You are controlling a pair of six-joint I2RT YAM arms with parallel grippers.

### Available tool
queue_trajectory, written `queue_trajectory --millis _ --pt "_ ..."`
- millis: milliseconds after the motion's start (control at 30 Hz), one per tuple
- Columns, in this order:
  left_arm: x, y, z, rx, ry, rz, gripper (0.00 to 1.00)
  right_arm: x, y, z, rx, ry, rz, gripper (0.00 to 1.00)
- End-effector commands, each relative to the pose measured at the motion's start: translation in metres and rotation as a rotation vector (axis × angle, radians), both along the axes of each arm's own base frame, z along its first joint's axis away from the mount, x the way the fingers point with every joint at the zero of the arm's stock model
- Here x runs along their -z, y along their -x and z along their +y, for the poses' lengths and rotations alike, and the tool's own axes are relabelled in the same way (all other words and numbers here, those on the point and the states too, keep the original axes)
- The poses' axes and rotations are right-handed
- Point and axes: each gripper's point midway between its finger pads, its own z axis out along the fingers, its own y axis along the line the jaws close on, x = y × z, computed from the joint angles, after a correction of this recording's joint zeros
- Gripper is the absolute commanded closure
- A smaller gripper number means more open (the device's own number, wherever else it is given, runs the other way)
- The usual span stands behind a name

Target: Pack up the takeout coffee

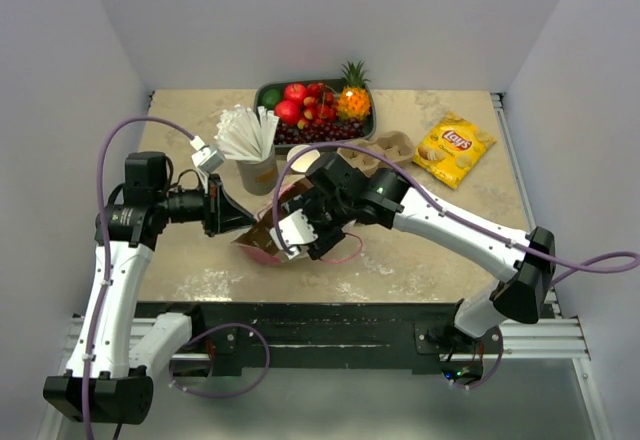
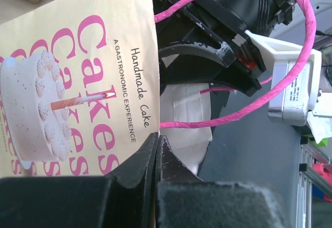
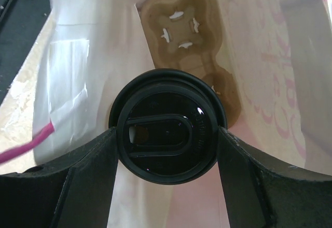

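Mottled beige bench [image 1: 420, 260], enclosed by white walls [image 1: 300, 10] on three sides. Left gripper [image 2: 157, 153]: jaws pressed together on the rim of the paper bag [image 2: 78, 72], which stands near the middle of the near edge. Right gripper [image 3: 167, 134]: jaws spread to lid width, clamping the coffee cup [image 3: 166, 119] inside the bag, above a cardboard cup carrier [image 3: 181, 36].
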Motion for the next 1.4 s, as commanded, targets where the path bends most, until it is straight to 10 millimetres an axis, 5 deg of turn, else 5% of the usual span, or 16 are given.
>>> queue_trajectory --millis 0,267,567,700,1200,1367 --pt "0.009 0.008 -0.002 0.047 0.009 0.01 1.0 -0.01 -0.013 0.015 -0.002 -0.081 -0.071 0.5" --pt "0.014 0.0 -0.002 0.024 0.003 0.058 1.0 -0.008 -0.036 0.036 0.089 -0.161 -0.111 0.51" --pt "-0.021 -0.025 -0.003 0.007 0.024 0.02 1.0 -0.001 -0.026 0.027 0.139 -0.148 -0.023 0.53" --pt "-0.016 -0.019 0.0 0.028 -0.018 -0.028 1.0 -0.014 -0.025 0.016 0.201 -0.209 -0.006 0.54" --pt "0.008 0.006 0.002 0.074 -0.078 -0.069 1.0 -0.003 -0.052 0.025 0.461 -0.285 0.048 0.55" --pt "0.014 0.008 0.0 0.074 -0.073 -0.038 1.0 -0.018 -0.063 0.025 0.531 -0.373 0.012 0.55"
